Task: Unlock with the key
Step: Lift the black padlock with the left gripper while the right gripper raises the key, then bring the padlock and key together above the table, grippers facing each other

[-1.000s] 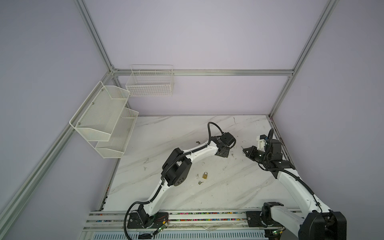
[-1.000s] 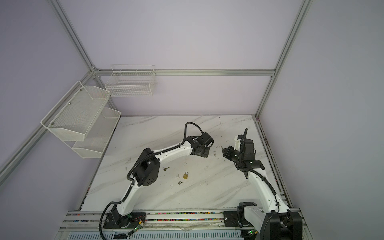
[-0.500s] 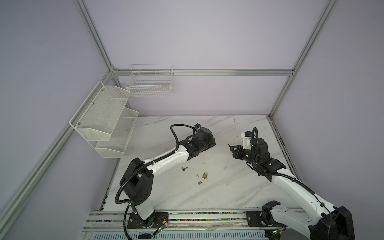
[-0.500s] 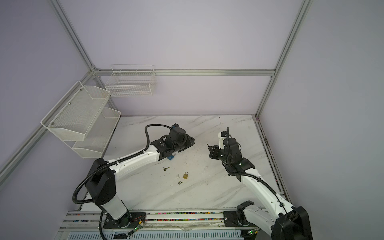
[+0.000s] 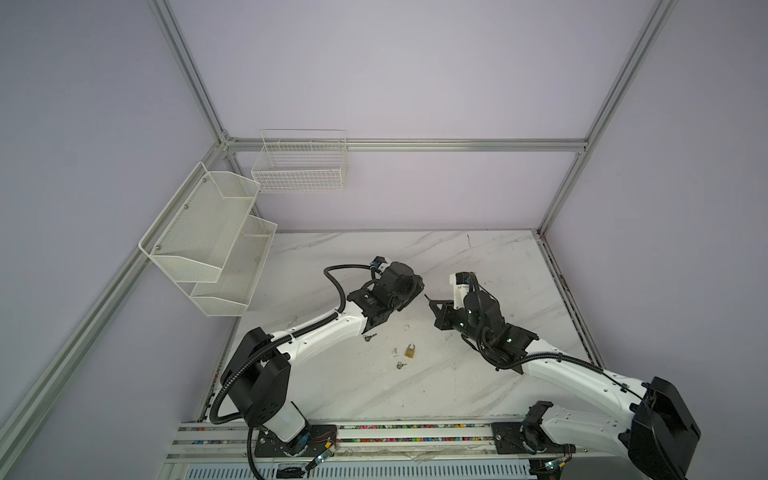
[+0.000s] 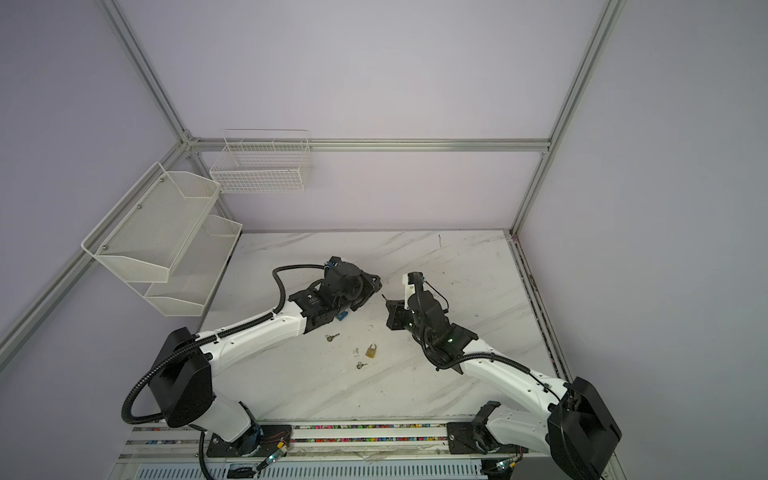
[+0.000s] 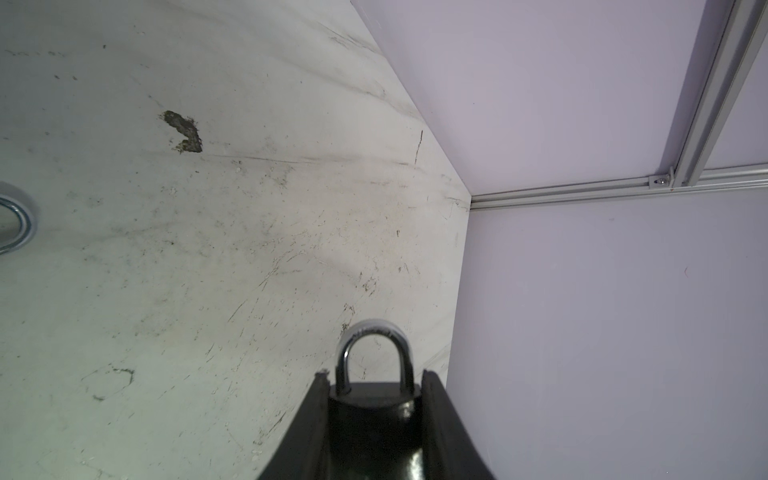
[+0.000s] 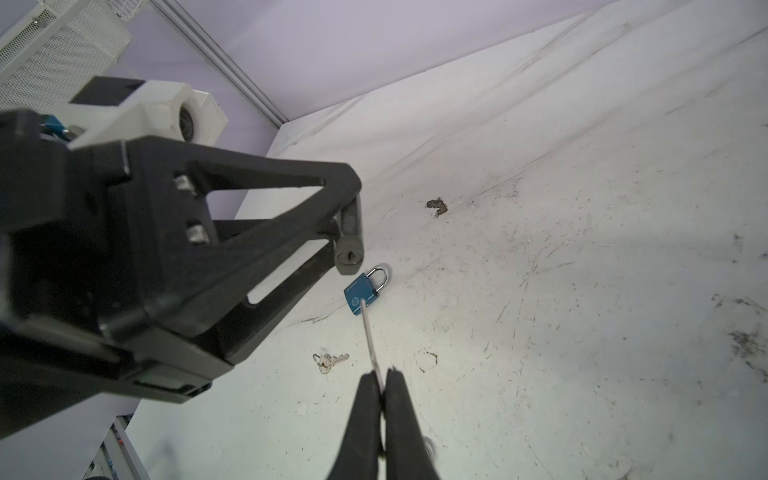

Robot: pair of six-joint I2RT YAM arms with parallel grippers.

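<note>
The black padlock [image 7: 374,419] is finished in gloss, its shackle [image 7: 372,328] in polished metal. The tabletop [image 7: 166,291] is seen as marble-look white — matt, scratched and stained. The small padlock [image 5: 410,352] is tinted brass — the key [image 8: 369,336] bare metal.

A thin key [image 8: 370,338] is pinched between the closed fingers of the right pincer [image 8: 382,376], its tip seen across a blue padlock [image 8: 359,291] lying on the bench [image 8: 582,291]. A black padlock [image 8: 350,245] is gripped by the left pincer [image 8: 338,216], keyhole turned toward the camera. A ringed key [image 8: 330,360] is seen nearby.
</note>
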